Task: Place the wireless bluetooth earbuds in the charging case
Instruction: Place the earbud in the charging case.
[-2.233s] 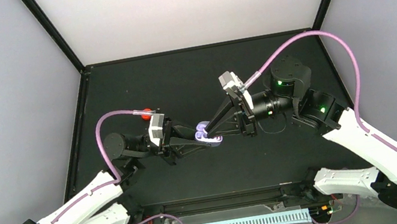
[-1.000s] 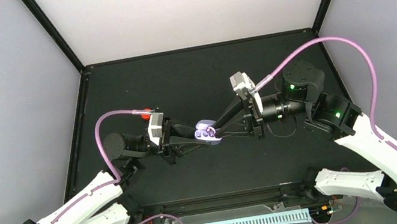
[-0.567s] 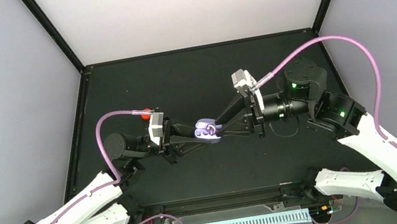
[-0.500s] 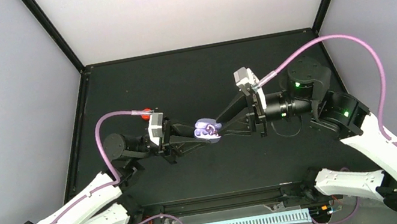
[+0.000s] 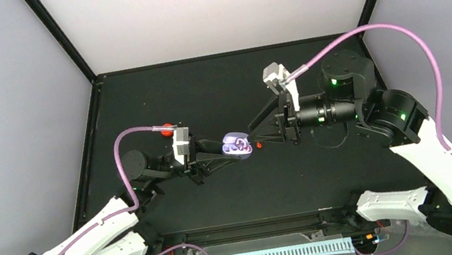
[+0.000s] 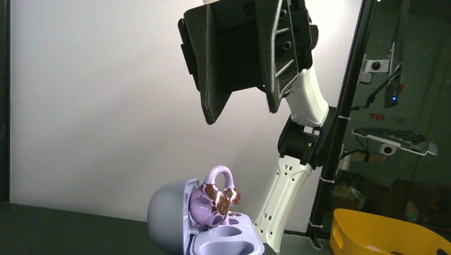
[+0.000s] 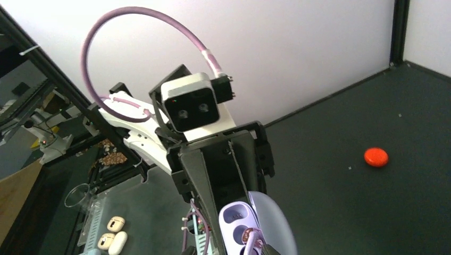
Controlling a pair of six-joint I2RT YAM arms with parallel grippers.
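Note:
My left gripper (image 5: 225,150) is shut on the open lavender charging case (image 5: 237,144) and holds it above the black table. In the left wrist view the case (image 6: 175,215) has its lid to the left. One purple earbud (image 6: 213,201) sits in a slot with its hook up, and the near slots are empty. The earbud also shows in the right wrist view (image 7: 250,235). My right gripper (image 5: 257,133) is open and empty, just right of the case, and hangs above it in the left wrist view (image 6: 241,114). The other earbuds cannot be made out for sure.
A small red-orange thing (image 5: 259,144) lies by the case. A red-orange disc (image 5: 166,128) lies near the left wall and also shows in the right wrist view (image 7: 376,156). Cream cases (image 7: 113,232) and a yellow bin (image 6: 383,234) lie outside the table.
My right gripper was at the case with the purple earbud. It has opened and drawn back to the right, and the earbud stays in the case. The left gripper moved slightly right.

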